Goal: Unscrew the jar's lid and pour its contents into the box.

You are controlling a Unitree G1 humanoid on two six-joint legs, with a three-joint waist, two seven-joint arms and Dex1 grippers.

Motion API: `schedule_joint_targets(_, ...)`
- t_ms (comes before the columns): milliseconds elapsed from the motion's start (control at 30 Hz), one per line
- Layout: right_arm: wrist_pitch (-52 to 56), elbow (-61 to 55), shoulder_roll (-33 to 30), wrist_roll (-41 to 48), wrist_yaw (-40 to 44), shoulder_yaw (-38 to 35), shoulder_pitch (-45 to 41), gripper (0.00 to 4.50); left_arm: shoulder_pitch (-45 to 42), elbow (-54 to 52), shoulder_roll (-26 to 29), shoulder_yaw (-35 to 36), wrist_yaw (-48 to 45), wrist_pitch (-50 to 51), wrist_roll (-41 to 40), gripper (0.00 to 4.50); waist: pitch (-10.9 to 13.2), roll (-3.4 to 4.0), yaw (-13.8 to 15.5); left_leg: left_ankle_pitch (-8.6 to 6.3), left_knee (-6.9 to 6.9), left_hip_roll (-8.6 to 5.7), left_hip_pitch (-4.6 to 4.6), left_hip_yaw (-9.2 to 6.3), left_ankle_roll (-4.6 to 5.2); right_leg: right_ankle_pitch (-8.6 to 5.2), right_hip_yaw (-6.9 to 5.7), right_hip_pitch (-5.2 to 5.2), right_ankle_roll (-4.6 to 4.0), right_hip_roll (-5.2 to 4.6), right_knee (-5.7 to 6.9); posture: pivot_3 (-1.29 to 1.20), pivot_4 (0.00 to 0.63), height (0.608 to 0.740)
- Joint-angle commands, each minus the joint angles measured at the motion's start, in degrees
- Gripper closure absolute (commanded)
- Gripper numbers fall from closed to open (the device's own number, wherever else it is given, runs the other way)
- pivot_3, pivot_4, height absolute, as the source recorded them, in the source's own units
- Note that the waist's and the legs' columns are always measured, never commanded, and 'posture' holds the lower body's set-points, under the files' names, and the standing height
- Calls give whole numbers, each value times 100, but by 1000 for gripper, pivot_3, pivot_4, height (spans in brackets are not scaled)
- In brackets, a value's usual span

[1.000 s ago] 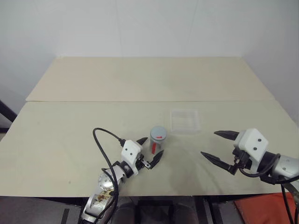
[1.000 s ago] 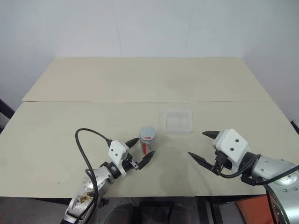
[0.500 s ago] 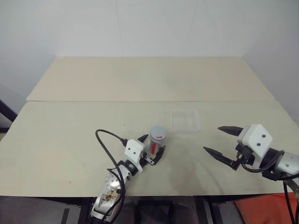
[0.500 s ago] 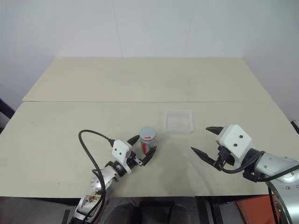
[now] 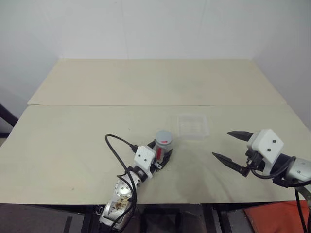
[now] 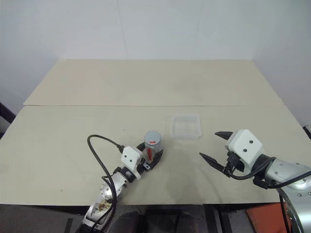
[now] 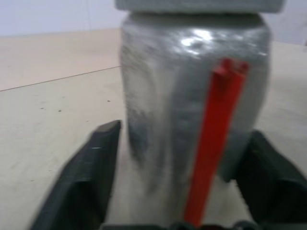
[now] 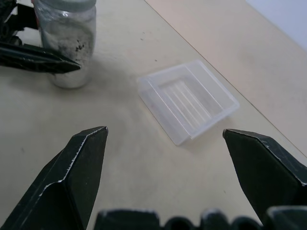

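Note:
The silver-grey jar (image 5: 164,144) with a red strip on its side stands upright near the front middle of the table, its grey lid (image 5: 164,135) still on top. My left gripper (image 5: 160,152) is closing around the jar's lower body, a black finger on each side (image 7: 91,163). The clear plastic box (image 5: 193,126) lies flat a short way behind and to the right of the jar. My right gripper (image 5: 220,144) hovers open to the right of both, pointing toward them with nothing between its fingers; in its wrist view the box (image 8: 188,100) and jar (image 8: 67,43) lie ahead.
The beige table (image 5: 63,141) has a seam across it, with a second panel (image 5: 155,82) behind reaching to the white wall. A black cable (image 5: 116,145) loops from my left wrist above the tabletop. The table's front edge runs just below both arms.
My left gripper has started closing from wide open around the jar's sides. The right gripper has stayed in place, still open. The jar and box have not moved.

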Motion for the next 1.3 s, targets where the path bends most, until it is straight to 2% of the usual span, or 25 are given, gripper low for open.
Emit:
schedule_joint_targets(33,-123,-76,-50,-71,-10,-91,-59,0,-32,-2,-7,17,18,-146,16,1878,0,0,0,0,0,0,0,0,0,0,0,0,0,0,0,0,150,740)
schedule_joint_targets(267,-212,-59,28,-176,-44,-4,-15,0,-139,-39,128,259,-146,-52,-255,1880,0,1,-6,0,1,0,0,0,0,0,0,0,0,0,0,0,150,740)
schedule_joint_targets(367,-203,-93,108,-190,-112,91,-75,0,-381,-244,284,744,-558,309,-1077,1881,0,1,-25,0,0,0,-1,0,0,0,0,-2,0,0,1,0,150,740)
schedule_joint_targets(433,-193,-86,190,-227,-212,305,-230,0,-643,-300,568,1094,-1003,571,-1653,1881,-1,1,-35,2,1,1,-2,-3,-2,0,-4,-2,0,0,2,0,150,740)
schedule_joint_targets(533,-93,-110,412,-260,-456,730,-593,0,-910,-244,1042,1321,-1642,776,-2056,1887,-2,3,-69,3,4,0,-2,-3,-5,0,-4,-3,0,0,6,0,150,740)
schedule_joint_targets(633,257,-188,883,-101,-918,1172,-1120,0,-1109,-95,1483,1310,-2286,757,-2110,1894,-1,2,-69,26,6,-3,-2,0,-44,0,-4,-2,1,2,2,0,150,740)
schedule_joint_targets(700,439,-288,1247,-53,-1238,1448,-1437,0,-1207,-32,1589,1292,-2494,672,-2093,1899,-1,2,-62,30,5,-3,-5,0,-51,0,-4,-5,1,4,3,0,150,740)
schedule_joint_targets(833,930,-511,2026,136,-1826,2000,-2077,0,-1379,94,1610,1175,-2672,521,-1884,1900,-1,3,-45,35,6,-3,-15,-3,-58,0,-12,-12,1,5,3,0,150,740)
schedule_joint_targets(967,1245,-723,2520,425,-2070,2359,-2341,0,-1466,166,1465,1031,-2641,359,-1698,1900,-1,3,-49,35,6,-5,-22,-3,-59,0,-15,-16,1,5,4,0,150,740)
schedule_joint_targets(1100,1376,-716,2794,545,-2201,2604,-2499,0,-1515,224,1347,932,-2667,364,-1655,1900,-1,3,-54,35,5,-5,-24,-3,-59,0,-17,-16,1,6,6,0,150,740)
schedule_joint_targets(1300,1087,-332,2713,160,-2061,3105,-2756,0,-1667,395,1213,847,-2774,240,-1595,1900,-2,3,-68,36,6,-6,-23,-2,-59,0,-15,-23,1,7,7,0,150,740)
